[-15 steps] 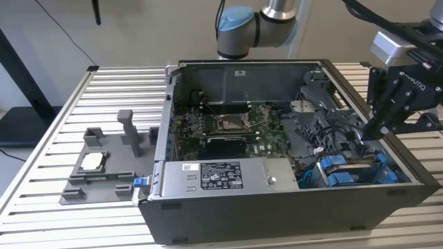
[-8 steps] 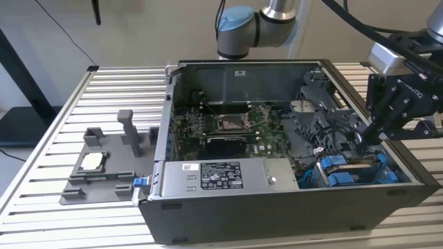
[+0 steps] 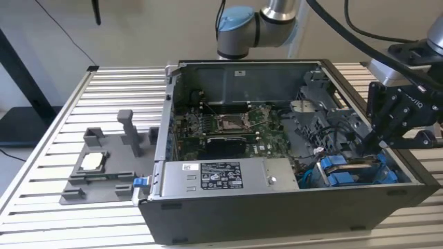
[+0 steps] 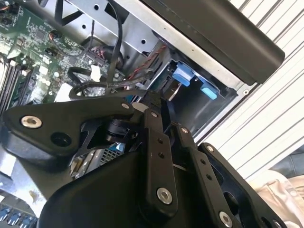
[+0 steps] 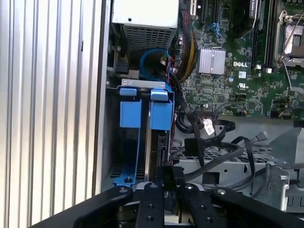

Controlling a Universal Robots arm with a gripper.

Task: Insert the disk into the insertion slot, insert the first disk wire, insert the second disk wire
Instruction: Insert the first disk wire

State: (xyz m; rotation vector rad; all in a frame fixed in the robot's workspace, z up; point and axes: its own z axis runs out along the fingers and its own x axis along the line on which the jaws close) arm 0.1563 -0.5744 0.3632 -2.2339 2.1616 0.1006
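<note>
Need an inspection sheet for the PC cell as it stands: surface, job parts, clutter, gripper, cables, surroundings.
Surface: slatted metal table, carrying an open computer case.
Job's things: disk in its blue carrier sits in the drive bay at the case corner; wire connections cannot be told.
Clutter: grey fixture at the exterior view's left, with a small silver part on it.
Grippers: gripper is low inside the case, right at the drive bay.
Cables: black cables loop beside the bay; blue cable near the motherboard.
Surroundings: black stand, plain wall behind.
</note>
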